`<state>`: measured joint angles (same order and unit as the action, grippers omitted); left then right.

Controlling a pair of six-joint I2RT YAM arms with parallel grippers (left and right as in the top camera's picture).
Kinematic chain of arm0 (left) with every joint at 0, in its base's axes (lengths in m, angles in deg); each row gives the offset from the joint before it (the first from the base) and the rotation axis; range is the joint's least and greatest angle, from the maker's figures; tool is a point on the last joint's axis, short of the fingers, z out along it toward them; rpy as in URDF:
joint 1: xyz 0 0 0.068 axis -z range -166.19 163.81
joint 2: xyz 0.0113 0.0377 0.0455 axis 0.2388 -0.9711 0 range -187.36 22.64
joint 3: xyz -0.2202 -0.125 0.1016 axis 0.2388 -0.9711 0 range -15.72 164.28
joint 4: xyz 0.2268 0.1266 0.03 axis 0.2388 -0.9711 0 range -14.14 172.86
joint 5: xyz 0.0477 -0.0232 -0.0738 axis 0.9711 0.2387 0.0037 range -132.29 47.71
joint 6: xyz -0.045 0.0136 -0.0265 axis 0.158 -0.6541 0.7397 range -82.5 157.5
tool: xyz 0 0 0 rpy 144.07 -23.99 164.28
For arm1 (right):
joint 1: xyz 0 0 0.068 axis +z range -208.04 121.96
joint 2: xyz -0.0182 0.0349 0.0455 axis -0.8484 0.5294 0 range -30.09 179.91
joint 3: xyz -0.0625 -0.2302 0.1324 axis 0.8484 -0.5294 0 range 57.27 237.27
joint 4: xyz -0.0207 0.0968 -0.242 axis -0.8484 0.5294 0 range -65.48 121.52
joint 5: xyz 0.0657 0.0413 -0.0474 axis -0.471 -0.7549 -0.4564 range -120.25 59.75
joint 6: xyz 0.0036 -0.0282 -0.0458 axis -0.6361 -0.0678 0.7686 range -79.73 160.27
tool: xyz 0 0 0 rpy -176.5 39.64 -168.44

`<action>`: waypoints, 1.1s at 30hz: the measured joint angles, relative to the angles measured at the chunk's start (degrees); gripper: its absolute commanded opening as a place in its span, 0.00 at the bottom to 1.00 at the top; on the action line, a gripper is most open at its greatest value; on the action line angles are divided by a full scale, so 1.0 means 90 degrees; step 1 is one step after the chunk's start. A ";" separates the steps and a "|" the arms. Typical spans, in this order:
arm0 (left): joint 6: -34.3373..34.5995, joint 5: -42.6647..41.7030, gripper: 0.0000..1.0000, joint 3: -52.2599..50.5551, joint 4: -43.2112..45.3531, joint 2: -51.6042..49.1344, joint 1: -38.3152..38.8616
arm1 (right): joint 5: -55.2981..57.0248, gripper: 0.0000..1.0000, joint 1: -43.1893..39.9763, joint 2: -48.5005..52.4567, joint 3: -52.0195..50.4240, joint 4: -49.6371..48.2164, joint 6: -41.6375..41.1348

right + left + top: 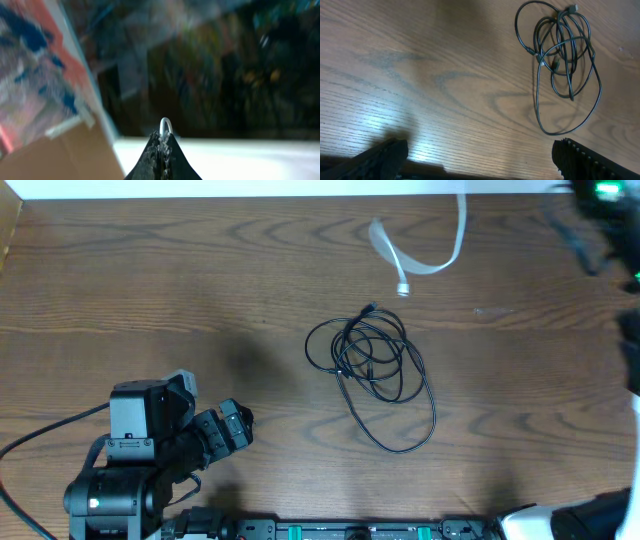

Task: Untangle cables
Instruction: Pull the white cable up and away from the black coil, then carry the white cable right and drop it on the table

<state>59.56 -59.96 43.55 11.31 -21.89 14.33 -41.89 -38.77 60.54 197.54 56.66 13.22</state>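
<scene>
wooden tabletop (150, 300) with black cables (372, 355) tangled at centre, white cable (440, 265) at the far side. right end effector (162, 150) is clamped on the white cable, apparently separating it; left end effector (480, 150), fingers apart, likely must pin the black tangle next.

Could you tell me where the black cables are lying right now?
In the overhead view, the black cables lie near the middle of the table, slightly to the right, just below the plug end of the white cable.

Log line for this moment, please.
left gripper: open, empty | right gripper: shut on white cable | black cables: tangled on table
</scene>
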 measured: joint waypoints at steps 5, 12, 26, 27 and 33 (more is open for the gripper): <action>0.0000 0.0002 0.98 0.0000 0.0002 0.0000 0.0000 | 0.0027 0.01 -0.0787 -0.0182 0.0287 0.0194 -0.0046; 0.0000 0.0000 0.98 0.0000 0.0000 0.0000 0.0000 | 0.0265 0.02 -0.1372 0.0000 0.0318 0.1982 0.0216; 0.0000 0.0000 0.98 0.0000 0.0000 0.0000 0.0000 | 0.3483 0.01 -0.1666 0.0678 0.0199 0.3548 0.0750; 0.0000 0.0000 0.98 0.0000 0.0000 0.0000 0.0000 | 0.3509 0.01 -0.1676 0.0678 0.0180 0.3548 0.0746; 0.0000 0.0000 0.98 0.0000 0.0000 0.0000 0.0000 | 0.2946 0.01 -0.1676 0.0719 0.0039 0.3478 0.0750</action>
<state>59.56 -59.96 43.55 11.31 -21.89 14.33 -15.38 -53.85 67.00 197.89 87.96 19.97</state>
